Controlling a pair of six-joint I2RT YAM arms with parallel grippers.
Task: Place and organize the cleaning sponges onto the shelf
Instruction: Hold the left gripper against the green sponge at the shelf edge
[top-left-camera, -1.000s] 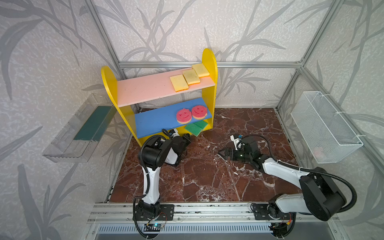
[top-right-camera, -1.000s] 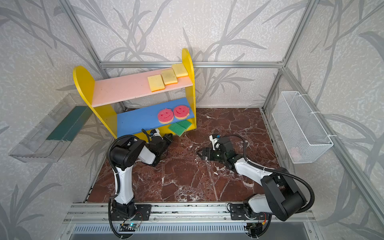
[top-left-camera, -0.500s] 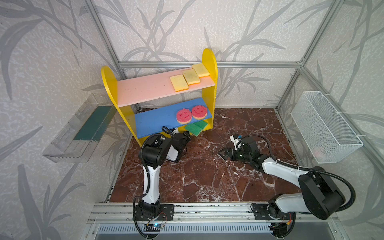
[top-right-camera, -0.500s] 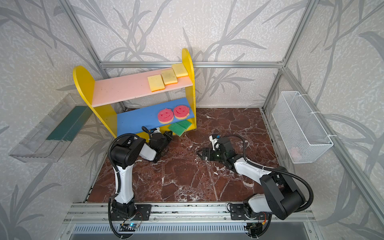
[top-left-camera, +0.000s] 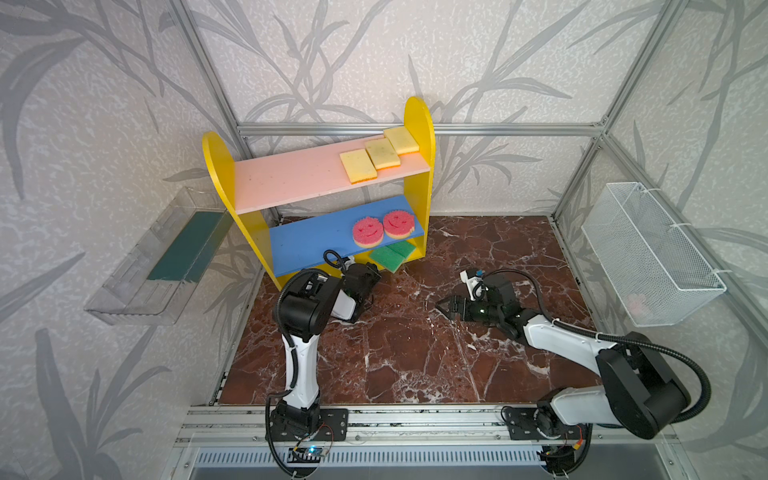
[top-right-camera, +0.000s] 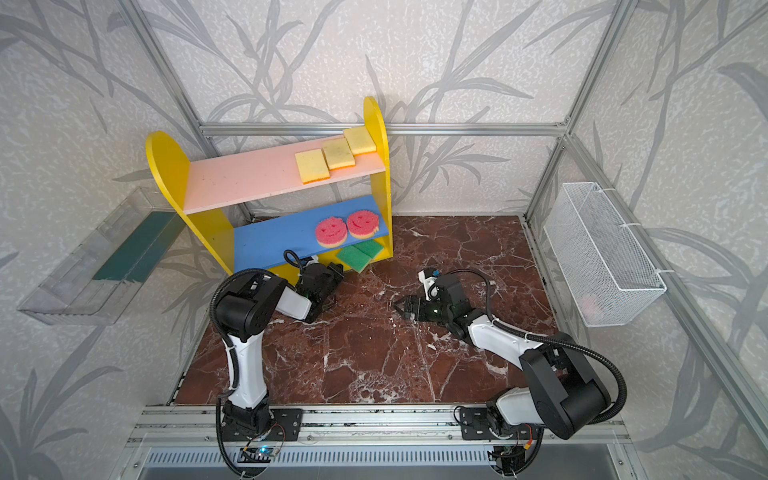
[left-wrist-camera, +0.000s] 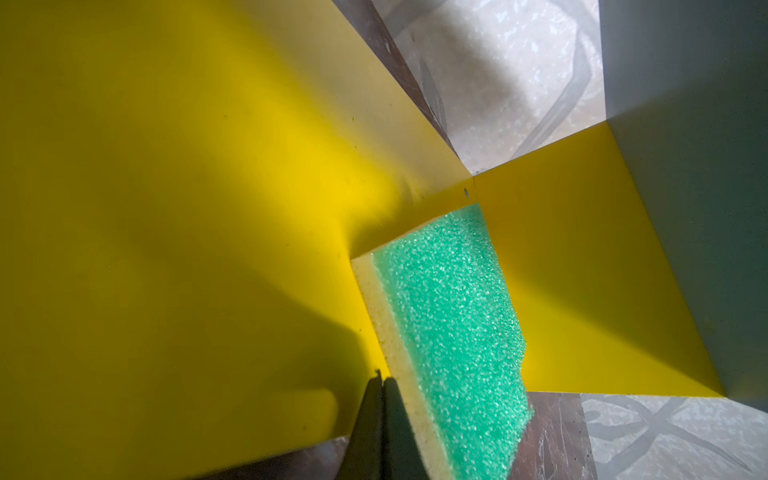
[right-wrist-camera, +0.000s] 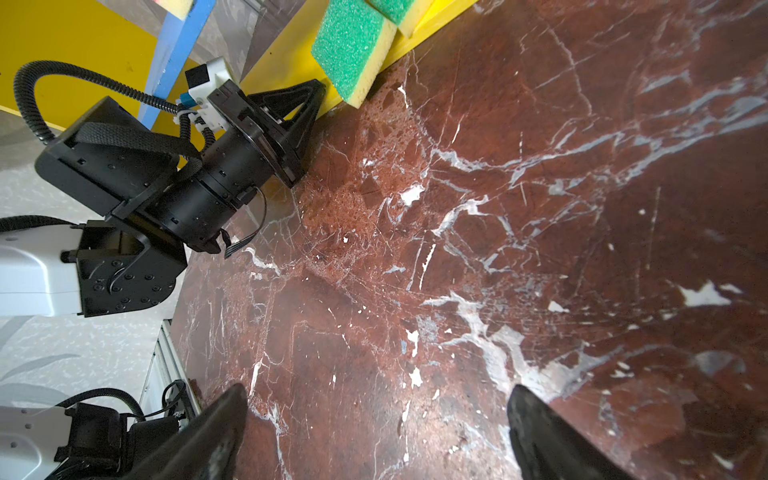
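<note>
Sponges all look shelved, only tidying left I'd say: three yellow ones (top-left-camera: 382, 153) on the pink board (top-left-camera: 291, 183), two smileys (top-left-camera: 368, 232) on the blue board (top-left-camera: 316, 245), two green ones (top-left-camera: 388, 259) on the base (left-wrist-camera: 166, 208), front one overhanging. Left gripper (left-wrist-camera: 380, 380), pinched together, sits just beside it; right gripper (right-wrist-camera: 374, 432) gapes over the floor (top-left-camera: 415, 353).

Glossy veined marble floor (top-left-camera: 415, 353), porous foam sponge (left-wrist-camera: 453, 332), matt shelf (left-wrist-camera: 166, 166)

Left arm (top-left-camera: 305, 307): we keep it folded low, elbow up, forearm reaching toward the shelf (top-left-camera: 419, 124) base.
Left gripper (left-wrist-camera: 380, 380): we hold its jaws pressed together, tip at the shelf's front lower edge.
Right arm (top-left-camera: 552, 336): we stretch it low, wrist pointing toward the shelf.
Right gripper (right-wrist-camera: 376, 390): jaws spread wide, empty, well apart from the shelf.
</note>
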